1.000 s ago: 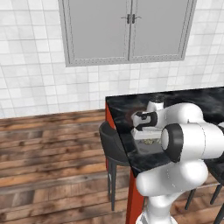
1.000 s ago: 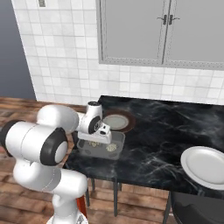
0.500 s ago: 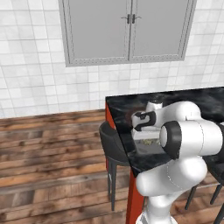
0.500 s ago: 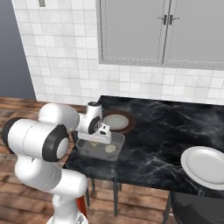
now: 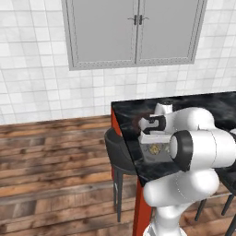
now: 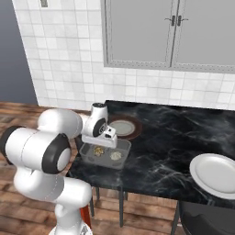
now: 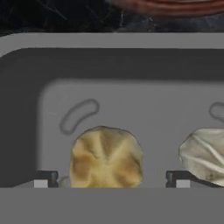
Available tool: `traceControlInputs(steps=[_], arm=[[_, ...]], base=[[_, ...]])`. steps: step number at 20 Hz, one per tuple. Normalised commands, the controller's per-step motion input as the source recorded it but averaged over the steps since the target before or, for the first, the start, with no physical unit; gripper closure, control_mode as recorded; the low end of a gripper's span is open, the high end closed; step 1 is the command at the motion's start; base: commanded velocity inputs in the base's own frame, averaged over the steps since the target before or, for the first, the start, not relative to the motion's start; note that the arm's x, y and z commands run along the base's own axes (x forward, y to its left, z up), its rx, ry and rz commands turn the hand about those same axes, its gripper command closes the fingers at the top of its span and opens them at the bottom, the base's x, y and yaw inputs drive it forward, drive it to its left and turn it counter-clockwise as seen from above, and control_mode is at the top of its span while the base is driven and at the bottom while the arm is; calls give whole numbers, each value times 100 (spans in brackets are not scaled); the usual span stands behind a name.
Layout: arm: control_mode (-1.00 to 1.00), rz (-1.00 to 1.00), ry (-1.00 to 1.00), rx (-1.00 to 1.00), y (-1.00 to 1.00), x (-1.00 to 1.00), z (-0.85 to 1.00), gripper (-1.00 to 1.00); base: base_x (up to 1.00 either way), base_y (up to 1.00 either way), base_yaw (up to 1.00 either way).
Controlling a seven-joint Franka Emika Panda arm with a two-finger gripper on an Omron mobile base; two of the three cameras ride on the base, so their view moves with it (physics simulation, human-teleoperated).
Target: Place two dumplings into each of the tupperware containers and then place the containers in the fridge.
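Claw (image 6: 104, 146) hung low over grey container (image 6: 92, 158), fingers (image 7: 41, 179) spread apart, gripping nothing. Two dumplings lay inside: browner one (image 7: 106, 156) between fingertips, paler one (image 7: 205, 155) just beside it. Container sat at near left corner of black marble surface (image 6: 174, 137). Brown-rimmed plate (image 6: 126, 127) just behind, white plate (image 6: 215, 174) well apart at right. Arm blocked container's right part in left base view.

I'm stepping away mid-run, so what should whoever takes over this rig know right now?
Tool: open, low over the grey tupperware container, holding nothing.
Two dumplings lie in that container: a golden one between the fingertips, a paler one beside it.
Brown-rimmed plate behind the container looks bare; white plate sits far right.
Done: this container looks filled.
Left: fill a second container, then put both in a fridge.
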Motion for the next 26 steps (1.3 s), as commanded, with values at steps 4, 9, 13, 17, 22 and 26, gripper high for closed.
traceControlInputs(steps=[4,9,13,17,22,26], arm=[[-100,-1,0,1,-50,-14,39,-100],[-100,-1,0,1,-67,-38,43,-100],[-100,-4,0,0,-67,-23,9,-100],[-100,-3,1,3,-49,0,0,-100],[-100,-2,3,4,-47,10,-1,-100],[-100,0,5,2,-41,15,-10,-100]], base=[[0,0,0],[0,0,0],[0,0,0],[0,0,0],[0,0,0],[0,0,0]])
